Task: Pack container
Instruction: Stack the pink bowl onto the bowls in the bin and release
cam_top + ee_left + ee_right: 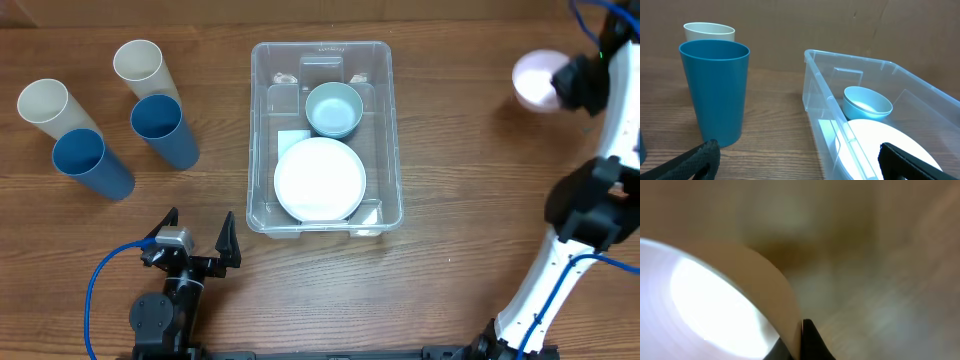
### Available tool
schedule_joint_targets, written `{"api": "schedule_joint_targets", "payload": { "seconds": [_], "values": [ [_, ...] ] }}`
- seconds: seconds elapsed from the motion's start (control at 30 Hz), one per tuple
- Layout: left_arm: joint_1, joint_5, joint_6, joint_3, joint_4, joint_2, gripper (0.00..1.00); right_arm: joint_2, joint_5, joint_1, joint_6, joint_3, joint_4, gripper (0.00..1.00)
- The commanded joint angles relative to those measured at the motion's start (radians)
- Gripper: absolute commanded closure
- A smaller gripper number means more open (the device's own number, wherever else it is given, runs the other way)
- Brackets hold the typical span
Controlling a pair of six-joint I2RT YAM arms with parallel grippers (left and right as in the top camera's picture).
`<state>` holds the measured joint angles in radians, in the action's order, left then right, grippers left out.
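Observation:
The clear plastic container (pixel 388 120) stands at the table's middle. It holds a white plate (pixel 320 180) and a light blue bowl (pixel 333 108) behind it. My left gripper (pixel 200 225) is open and empty, above the table in front of the container's left front corner. The left wrist view shows the container (pixel 820 90), the bowl (pixel 867 102) and the plate (pixel 890 145) past my open left gripper (pixel 797 160). My right gripper (pixel 565 82) is at the far right, shut on the rim of a pale bowl (pixel 535 78); the right wrist view shows the gripper (pixel 797 335) pinching the bowl's wall (pixel 715 300).
Two cream cups (pixel 140 65) (pixel 45 103) and two blue cups (pixel 160 125) (pixel 85 160) stand at the left. In the left wrist view a blue cup (pixel 715 90) stands close ahead with a cream cup (pixel 709 32) behind it. The right arm (pixel 570 240) stretches along the right side.

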<state>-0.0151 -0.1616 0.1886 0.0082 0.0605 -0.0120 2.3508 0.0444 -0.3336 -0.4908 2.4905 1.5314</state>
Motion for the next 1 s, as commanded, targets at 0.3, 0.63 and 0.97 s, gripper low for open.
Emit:
{"api": "schedule_joint_targets", "payload": {
  "seconds": [0.3,0.63,0.97],
  "values": [
    [-0.005,-0.012,0.014,-0.003,0.001,0.008,0.0,-0.081,0.04,0.674,0.083,0.253,0.011,0.9],
    [-0.005,-0.012,0.014,-0.003,0.002,0.007,0.0,0.004,0.039,0.732,0.076,-0.079,-0.175,0.9],
    [-0.005,-0.012,0.014,-0.003,0.001,0.008,0.0,0.005,-0.063,0.857,0.365,-0.076,-0.201,0.59]
  ]
}}
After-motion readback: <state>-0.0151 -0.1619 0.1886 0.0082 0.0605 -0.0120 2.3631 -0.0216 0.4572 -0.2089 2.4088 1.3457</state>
